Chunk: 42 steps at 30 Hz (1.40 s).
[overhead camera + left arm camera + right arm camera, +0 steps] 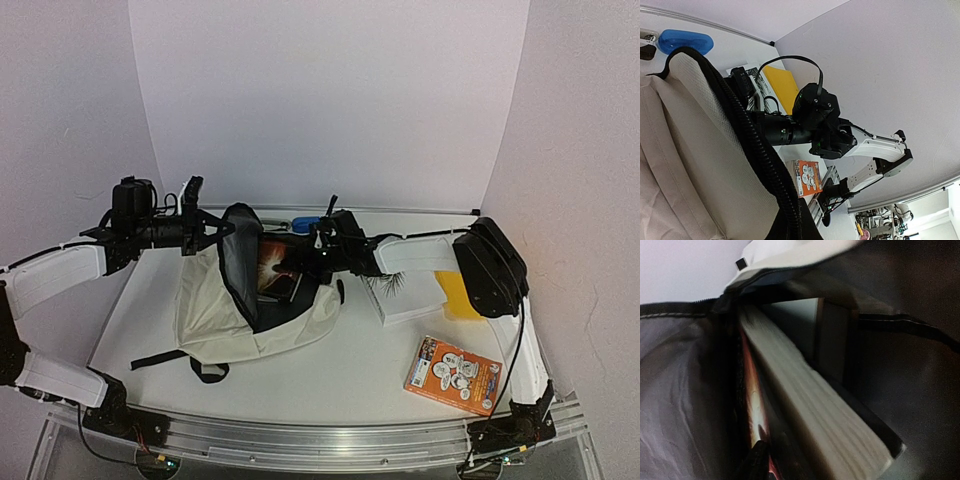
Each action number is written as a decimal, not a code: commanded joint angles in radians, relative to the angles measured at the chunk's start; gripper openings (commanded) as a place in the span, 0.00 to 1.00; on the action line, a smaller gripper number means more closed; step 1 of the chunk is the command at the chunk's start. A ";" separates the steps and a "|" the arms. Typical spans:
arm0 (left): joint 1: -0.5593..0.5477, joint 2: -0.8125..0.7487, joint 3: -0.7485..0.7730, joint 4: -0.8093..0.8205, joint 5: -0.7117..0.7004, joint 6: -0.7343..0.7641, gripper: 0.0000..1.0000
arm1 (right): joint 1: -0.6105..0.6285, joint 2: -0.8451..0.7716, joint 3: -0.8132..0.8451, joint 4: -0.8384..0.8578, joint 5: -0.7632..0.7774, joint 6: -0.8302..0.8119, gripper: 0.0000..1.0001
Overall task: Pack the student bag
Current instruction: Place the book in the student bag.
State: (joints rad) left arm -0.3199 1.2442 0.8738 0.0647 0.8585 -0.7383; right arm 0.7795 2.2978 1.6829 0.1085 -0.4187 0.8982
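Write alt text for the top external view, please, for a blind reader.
The left gripper holds up the flap of a cream student bag while the right gripper reaches into its open mouth, beside a red-covered book. A white book, a yellow item and an orange book lie to its right.

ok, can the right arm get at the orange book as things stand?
Probably yes. The right arm reaches into the backpack, so it must pull out first. The orange book lies flat in the open near that arm's base, with nothing on it.
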 commanded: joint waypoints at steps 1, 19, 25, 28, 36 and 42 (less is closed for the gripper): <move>0.004 -0.031 -0.004 0.082 -0.010 -0.016 0.00 | 0.001 -0.066 -0.027 -0.048 0.149 -0.075 0.45; 0.004 -0.022 -0.019 0.071 -0.004 -0.009 0.00 | 0.025 -0.063 -0.008 -0.107 0.177 -0.096 0.29; 0.004 -0.004 -0.034 0.078 0.001 -0.014 0.00 | 0.044 0.032 0.130 -0.094 0.144 -0.098 0.23; 0.003 0.015 -0.041 0.090 0.008 -0.018 0.00 | 0.058 0.075 0.182 -0.064 0.132 -0.097 0.24; 0.004 0.064 -0.063 0.159 0.033 -0.034 0.00 | 0.072 0.177 0.294 -0.047 0.098 -0.109 0.28; 0.003 0.097 -0.057 0.188 0.056 -0.036 0.00 | 0.095 0.208 0.350 -0.030 0.010 -0.155 0.23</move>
State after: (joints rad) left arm -0.3195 1.3270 0.8070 0.1711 0.8730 -0.7650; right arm 0.8452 2.4805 1.9652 0.0135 -0.3283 0.7914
